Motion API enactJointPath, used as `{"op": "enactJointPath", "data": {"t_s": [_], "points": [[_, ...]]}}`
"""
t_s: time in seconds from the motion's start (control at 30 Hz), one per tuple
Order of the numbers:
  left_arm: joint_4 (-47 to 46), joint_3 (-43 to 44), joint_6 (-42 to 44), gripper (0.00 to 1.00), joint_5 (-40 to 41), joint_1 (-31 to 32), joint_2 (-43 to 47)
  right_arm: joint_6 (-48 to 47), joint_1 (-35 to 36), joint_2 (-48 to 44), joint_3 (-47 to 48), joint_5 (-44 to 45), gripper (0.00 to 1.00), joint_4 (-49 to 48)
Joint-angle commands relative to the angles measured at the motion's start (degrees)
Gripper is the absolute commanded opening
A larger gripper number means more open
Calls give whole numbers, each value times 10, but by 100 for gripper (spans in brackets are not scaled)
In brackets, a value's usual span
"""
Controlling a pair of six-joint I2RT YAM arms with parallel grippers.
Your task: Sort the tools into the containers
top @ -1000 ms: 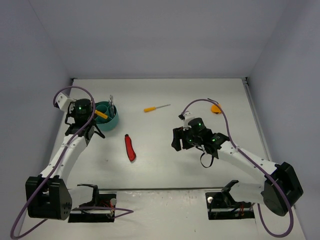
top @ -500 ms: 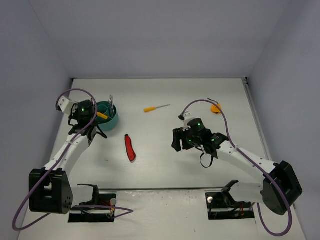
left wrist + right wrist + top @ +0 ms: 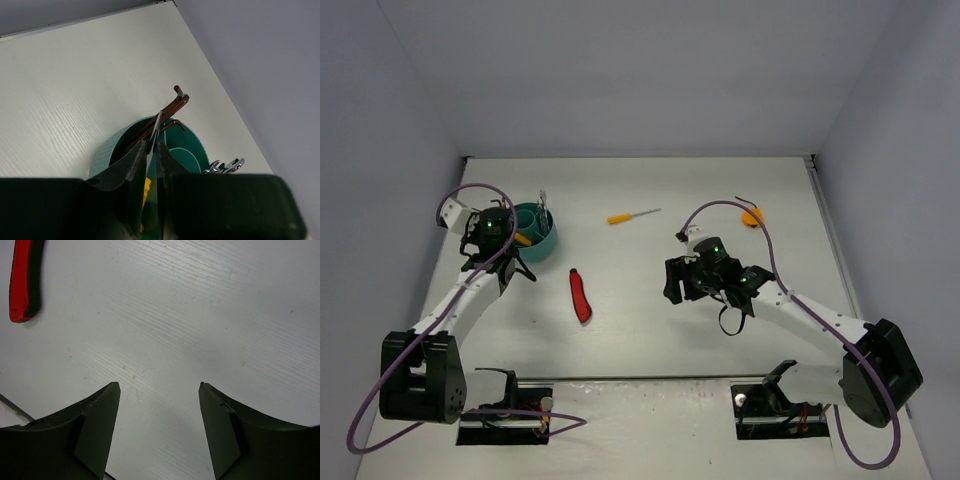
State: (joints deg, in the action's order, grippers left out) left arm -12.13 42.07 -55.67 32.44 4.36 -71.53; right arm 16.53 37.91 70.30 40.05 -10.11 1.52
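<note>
The left gripper (image 3: 151, 145) hangs over the near rim of the teal tub (image 3: 105, 155), tilted far over, nearer level than straight down. Its jaws are almost together, leaving only a thin slit. In that slit sits an orange-handled screwdriver (image 3: 146, 187); its handle is low between the fingers and its thin shaft runs out past the tips. Whether the fingers actually pinch it I cannot tell.

Just beyond the tips, two dark hex keys (image 3: 172, 106) lean out of the tub over its far rim. To the right of this gripper, the heads of a few silver wrenches (image 3: 226, 165) poke up at the tub's edge.

The right gripper (image 3: 159, 386) is well apart from the tub, over bare table (image 3: 200, 315). Its jaws are spread wide with nothing between them. The red-and-black folding knife (image 3: 24, 275) lies flat on the table ahead of this gripper and off to its left, clear of both fingers. From above, the knife is between the two grippers, nearer the tub side.

A second screwdriver (image 3: 632, 215) with an orange handle lies on the table beyond the knife, farther out than either gripper and touching nothing.
</note>
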Motion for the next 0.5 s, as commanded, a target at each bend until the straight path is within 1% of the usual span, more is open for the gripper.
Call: {"op": "enactJointPath", "data": {"t_s": [0.0, 0.1, 0.3, 0.37, 0.47], "points": [[-43, -4, -16, 15, -10, -4, 5, 5, 0, 3, 6, 13, 61, -21], [-43, -8, -13, 20, -17, -3, 12, 5, 0, 4, 11, 14, 61, -21], [-39, -9, 14, 34, -45, -2, 46, 12, -1, 12, 42, 34, 61, -22], [-39, -14, 25, 36, -65, -2, 63, 15, -1, 31, 60, 43, 61, -22], [-38, -15, 54, 37, -75, 4, 78, 19, -1, 50, 78, 47, 61, -23]]}}
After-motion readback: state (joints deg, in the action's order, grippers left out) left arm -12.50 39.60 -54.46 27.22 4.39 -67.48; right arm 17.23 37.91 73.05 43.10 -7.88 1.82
